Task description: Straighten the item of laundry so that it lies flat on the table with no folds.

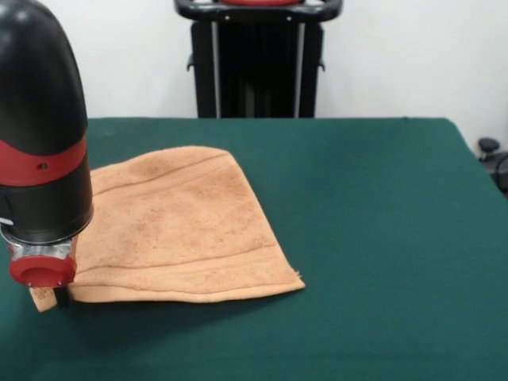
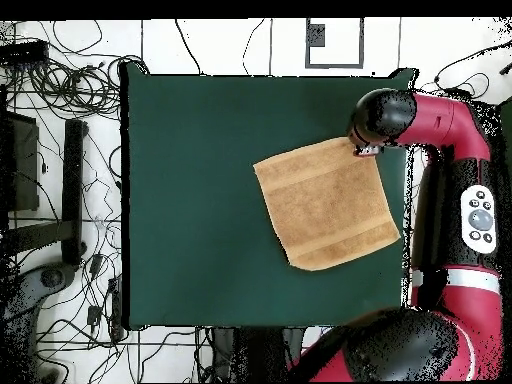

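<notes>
The orange-tan towel (image 1: 178,230) lies spread out on the dark green table (image 1: 381,238), turned a little askew, with a woven band showing near two ends. In the overhead view the towel (image 2: 328,203) sits at the table's (image 2: 200,180) right side. My gripper (image 1: 59,298) is low at the towel's near-left corner in the front view, right at the cloth. The black and red wrist housing (image 1: 44,135) hides most of it. From overhead the gripper (image 2: 365,150) sits at the towel's upper right corner. It is closed on the corner.
The robot pedestal (image 1: 258,59) stands at the table's far side. In the overhead view the red arm (image 2: 455,170) runs along the table's right edge. Cables (image 2: 70,80) lie on the floor to the left of the table.
</notes>
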`<action>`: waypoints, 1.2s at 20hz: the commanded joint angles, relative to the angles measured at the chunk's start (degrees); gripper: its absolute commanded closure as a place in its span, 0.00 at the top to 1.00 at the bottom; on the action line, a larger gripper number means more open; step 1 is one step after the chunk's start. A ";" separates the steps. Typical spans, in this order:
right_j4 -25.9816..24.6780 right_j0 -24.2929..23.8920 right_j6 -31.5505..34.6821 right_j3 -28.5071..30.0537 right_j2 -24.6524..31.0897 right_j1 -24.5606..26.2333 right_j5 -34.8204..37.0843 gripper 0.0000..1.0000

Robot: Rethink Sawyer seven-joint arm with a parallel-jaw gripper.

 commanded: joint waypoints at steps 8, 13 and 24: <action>2.19 0.60 -20.84 6.76 8.17 0.32 -7.79 0.00; 2.92 1.51 -11.37 6.81 4.64 0.47 -6.01 1.00; 3.95 0.72 -9.00 7.97 2.72 1.39 -4.95 1.00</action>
